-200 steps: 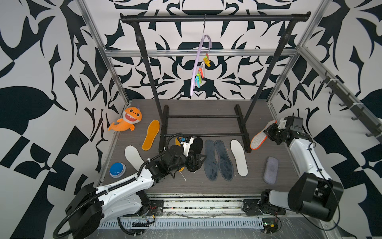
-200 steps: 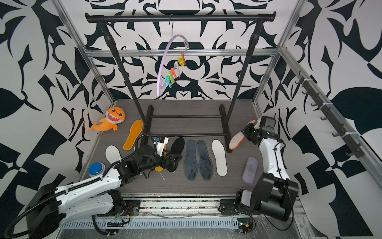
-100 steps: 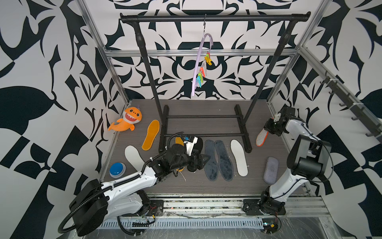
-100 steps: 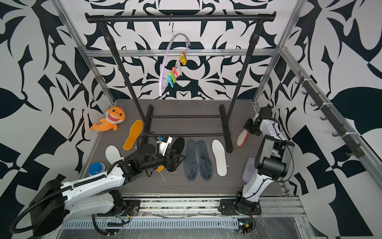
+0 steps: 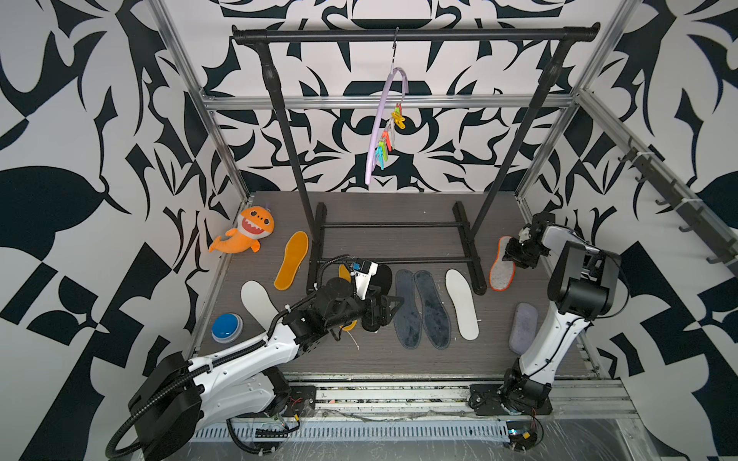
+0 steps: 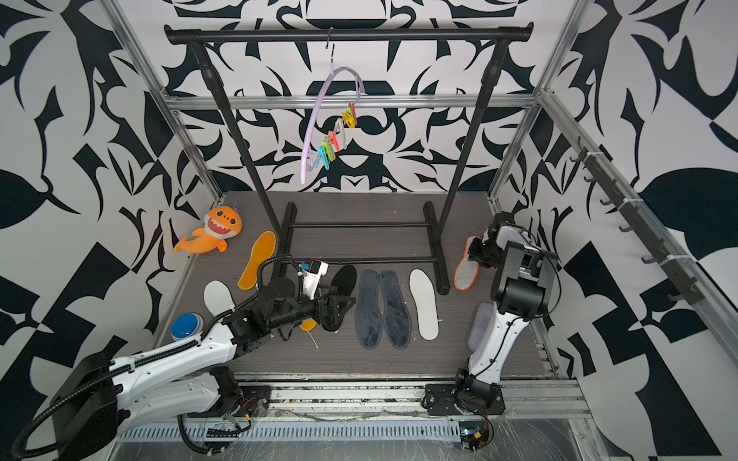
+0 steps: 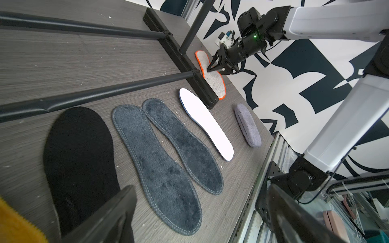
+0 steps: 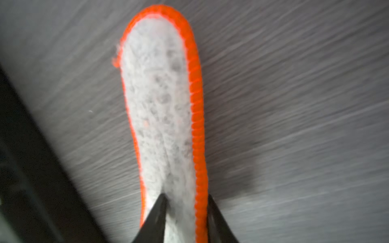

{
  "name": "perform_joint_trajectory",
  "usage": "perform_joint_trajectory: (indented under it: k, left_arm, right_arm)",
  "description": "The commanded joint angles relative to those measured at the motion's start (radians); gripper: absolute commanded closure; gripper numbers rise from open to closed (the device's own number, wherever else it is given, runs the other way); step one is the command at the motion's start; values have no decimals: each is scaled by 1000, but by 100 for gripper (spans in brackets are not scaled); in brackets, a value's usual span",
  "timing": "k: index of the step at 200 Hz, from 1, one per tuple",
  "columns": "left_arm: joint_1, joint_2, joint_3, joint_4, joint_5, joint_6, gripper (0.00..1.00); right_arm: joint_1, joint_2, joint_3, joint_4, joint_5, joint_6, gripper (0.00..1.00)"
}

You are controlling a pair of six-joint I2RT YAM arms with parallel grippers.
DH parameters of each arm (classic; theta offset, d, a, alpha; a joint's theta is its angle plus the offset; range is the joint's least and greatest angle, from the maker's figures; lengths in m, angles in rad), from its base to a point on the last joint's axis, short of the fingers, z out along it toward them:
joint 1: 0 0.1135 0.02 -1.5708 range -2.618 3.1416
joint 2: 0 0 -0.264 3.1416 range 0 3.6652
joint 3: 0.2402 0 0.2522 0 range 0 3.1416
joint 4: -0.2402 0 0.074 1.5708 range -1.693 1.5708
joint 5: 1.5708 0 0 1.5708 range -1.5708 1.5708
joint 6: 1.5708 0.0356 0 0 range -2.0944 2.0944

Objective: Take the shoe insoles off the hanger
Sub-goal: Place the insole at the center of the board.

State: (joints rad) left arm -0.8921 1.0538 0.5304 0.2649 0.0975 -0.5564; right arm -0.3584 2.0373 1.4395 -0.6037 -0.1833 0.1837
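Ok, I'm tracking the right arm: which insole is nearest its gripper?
The grey insole with the orange rim, beside the rail's foot; the right gripper straddles its side edge. No other has a coloured rim.

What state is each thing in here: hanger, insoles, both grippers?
Hanger: hooked on the rail, pegs empty.
Orange-rimmed insole: on the table, one side edge between the right gripper jaws.
Other insoles: lying on the table.
Right gripper: jaws parted.
Left gripper: open, empty, over the black insole.

The insoles (image 5: 427,307) lie scattered on the grey floor (image 5: 391,211), the lilac hanger (image 5: 376,127) hanging above.
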Motion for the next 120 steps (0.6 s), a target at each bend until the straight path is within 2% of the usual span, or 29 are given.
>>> perform_joint_trajectory:
  k: [1, 30, 36, 40, 50, 74, 97, 120]
  left_arm:
    - [4, -32, -9, -33, -44, 11, 1]
    - [4, -68, 4, -75, -101, 41, 1]
    - [4, -80, 5, -83, -117, 46, 1]
    - [4, -88, 6, -90, -128, 51, 1]
    - [4, -115, 6, -105, -151, 67, 1]
    - [4, -209, -6, -158, -253, 100, 1]
    - [4, -287, -14, -225, -403, 112, 1]
    - [4, -337, 28, -333, -450, 183, 1]
  right_arm:
    - [2, -48, 16, -30, 85, 11, 55]
    - [2, -120, -9, -12, 104, 36, 46]
    - [2, -141, -19, -2, 106, 44, 28]
    - [1, -156, -26, 4, 108, 50, 20]
    - [2, -194, -43, 16, 118, 60, 8]
    - [1, -331, -124, 75, 130, 95, 3]
    - [2, -499, -228, 139, 147, 142, 2]
    - [2, -680, -330, 195, 201, 191, 0]
